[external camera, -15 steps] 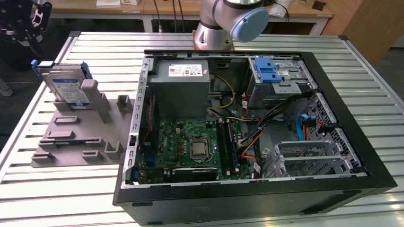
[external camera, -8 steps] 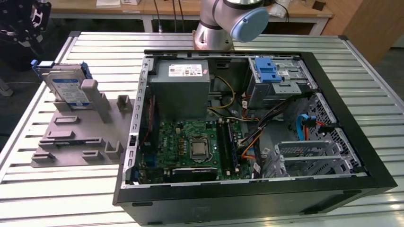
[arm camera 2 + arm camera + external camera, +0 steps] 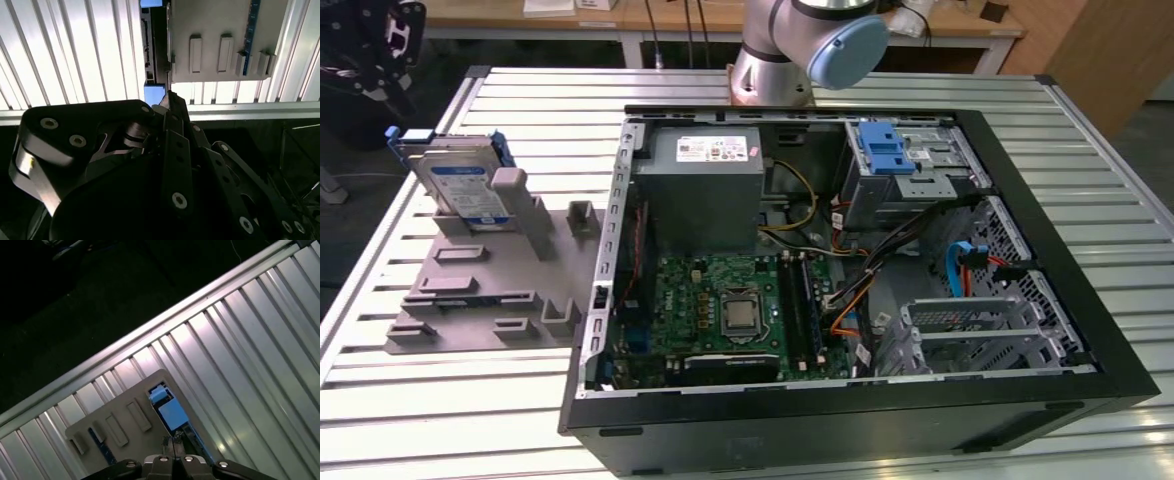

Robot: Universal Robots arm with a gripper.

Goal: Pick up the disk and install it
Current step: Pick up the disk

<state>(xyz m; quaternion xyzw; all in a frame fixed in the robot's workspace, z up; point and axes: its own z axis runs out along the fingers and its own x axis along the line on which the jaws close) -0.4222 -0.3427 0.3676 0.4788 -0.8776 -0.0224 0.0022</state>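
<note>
The disk (image 3: 460, 185) stands upright on edge in a grey holder (image 3: 480, 290) on the slatted table, at the exterior view's left beside the open computer case (image 3: 854, 250). It has a blue-and-white label and blue rails. My gripper (image 3: 376, 45) hangs above and behind it, apart from it. In the second wrist view the disk (image 3: 149, 50) shows edge-on just beyond the gripper (image 3: 168, 96). The first wrist view has the disk (image 3: 169, 412) in the holder (image 3: 120, 425) beneath the gripper (image 3: 172, 441). The fingers are shut together with nothing between them.
Inside the case sit a grey power supply box (image 3: 707, 190), a green motherboard (image 3: 734, 305), loose cables, and a metal drive cage with a blue latch (image 3: 897, 150). The arm's base (image 3: 781, 50) stands behind the case. The table edge (image 3: 400, 215) runs close to the holder.
</note>
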